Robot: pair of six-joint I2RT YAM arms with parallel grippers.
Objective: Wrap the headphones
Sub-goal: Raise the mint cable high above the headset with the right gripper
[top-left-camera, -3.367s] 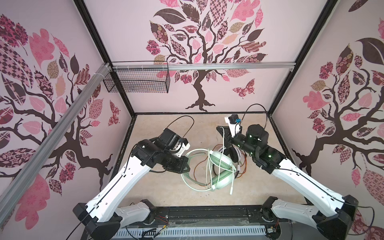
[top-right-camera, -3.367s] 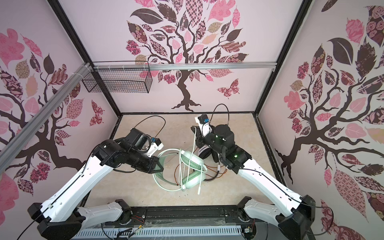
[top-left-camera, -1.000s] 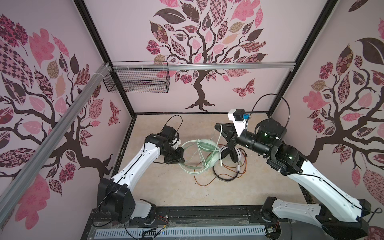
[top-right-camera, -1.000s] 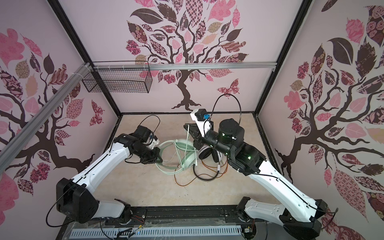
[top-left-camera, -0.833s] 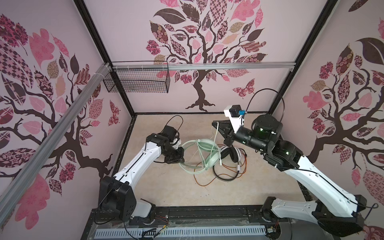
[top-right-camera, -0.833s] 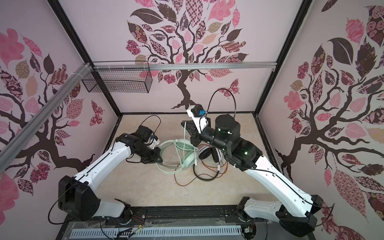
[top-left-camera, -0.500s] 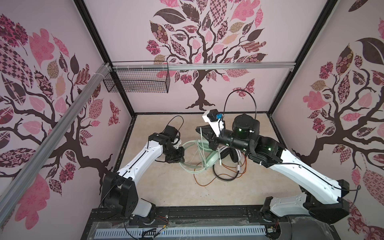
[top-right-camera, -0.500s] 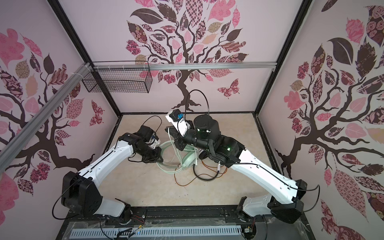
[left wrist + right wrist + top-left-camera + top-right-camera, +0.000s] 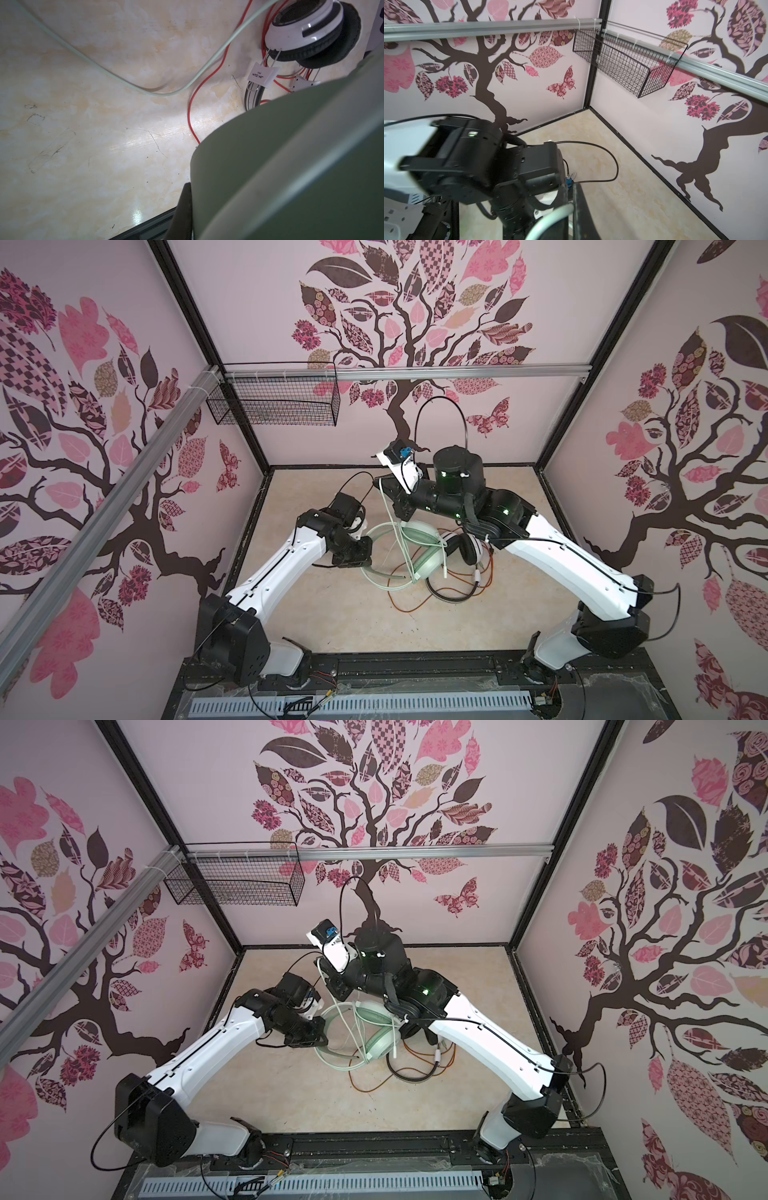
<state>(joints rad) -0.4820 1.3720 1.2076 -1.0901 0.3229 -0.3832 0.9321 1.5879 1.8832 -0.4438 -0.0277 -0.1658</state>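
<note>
Wrapping looks under way. Mint-green headphones (image 9: 428, 566) are held up over mid-counter (image 9: 332, 614). Left gripper (image 9: 366, 558) is pinched shut on the left side of their headband, steadying it. Right gripper (image 9: 383, 484) is closed on the pale cord (image 9: 390, 514), held above the band (strands cross the band, but I cannot tell how many turns are made). White-and-black headphones (image 9: 467, 549) sit just beside, with their orange-red cord (image 9: 405, 605) sprawled loose on the counter. Judged: both pairs remain to wrap.
</note>
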